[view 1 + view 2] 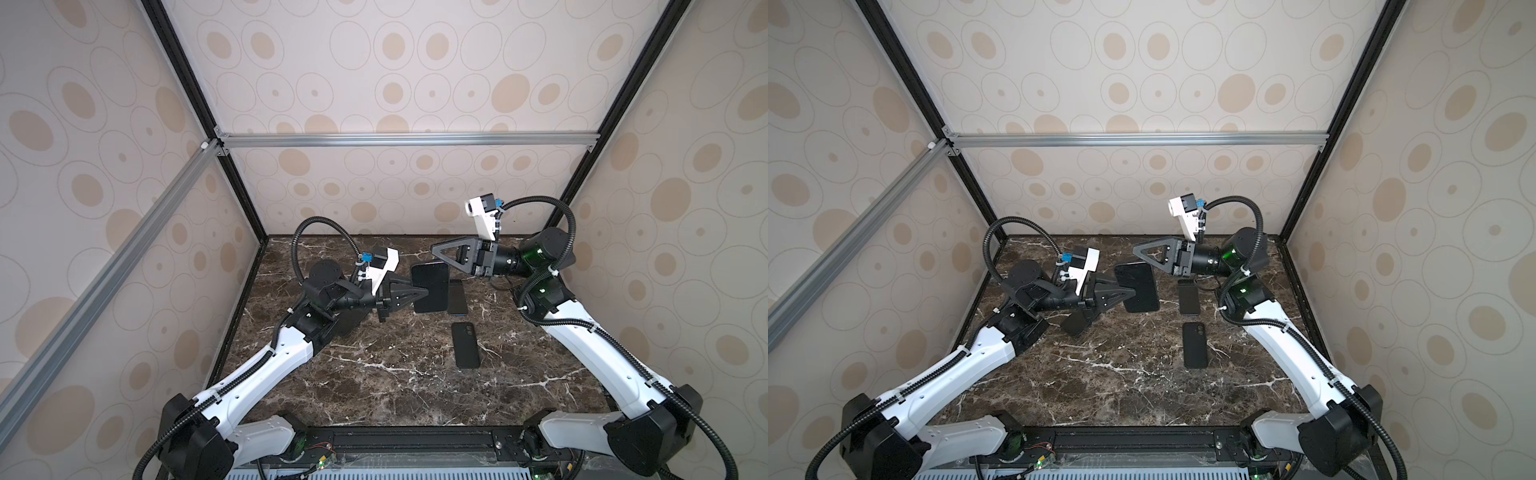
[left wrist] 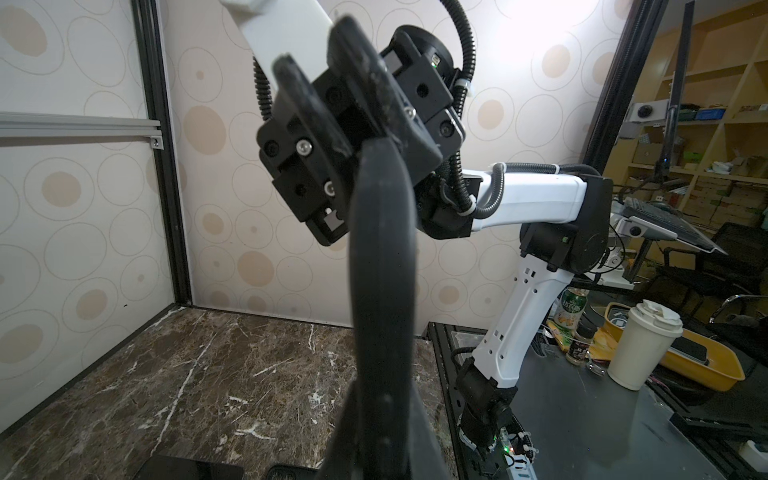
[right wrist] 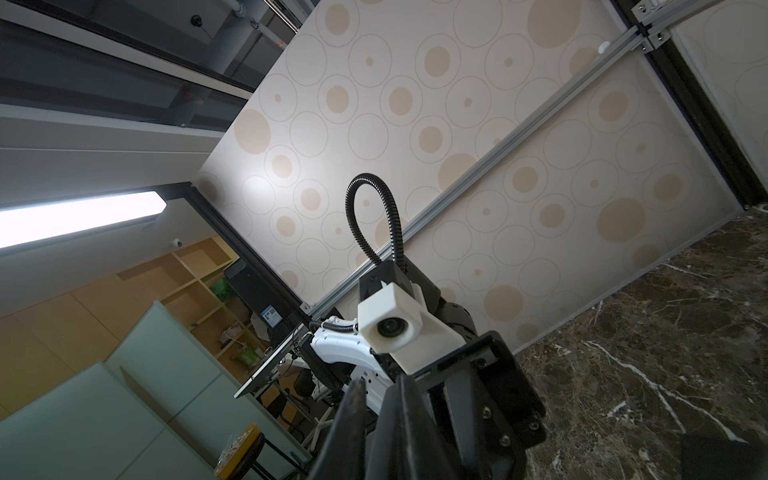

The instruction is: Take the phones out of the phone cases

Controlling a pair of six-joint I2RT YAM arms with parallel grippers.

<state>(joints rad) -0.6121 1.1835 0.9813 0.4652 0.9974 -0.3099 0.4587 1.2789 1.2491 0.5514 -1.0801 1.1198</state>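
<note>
My left gripper (image 1: 424, 293) is shut on the side of a black phone case (image 1: 430, 286), holding it above the marble table with its broad face towards the front. In the left wrist view its matte rim (image 2: 382, 257) runs edge-on between the left gripper's (image 2: 380, 386) fingers. Whether the phone sits inside it I cannot tell. My right gripper (image 1: 433, 249) is closed on the case's far corner; the right wrist view shows this gripper (image 3: 376, 380) the same way.
In both top views a dark-screened handset (image 1: 457, 298) lies flat right of the held case. A black one with a camera cluster (image 1: 465, 345) lies nearer the front. Patterned walls close three sides of the marble table (image 1: 374, 374).
</note>
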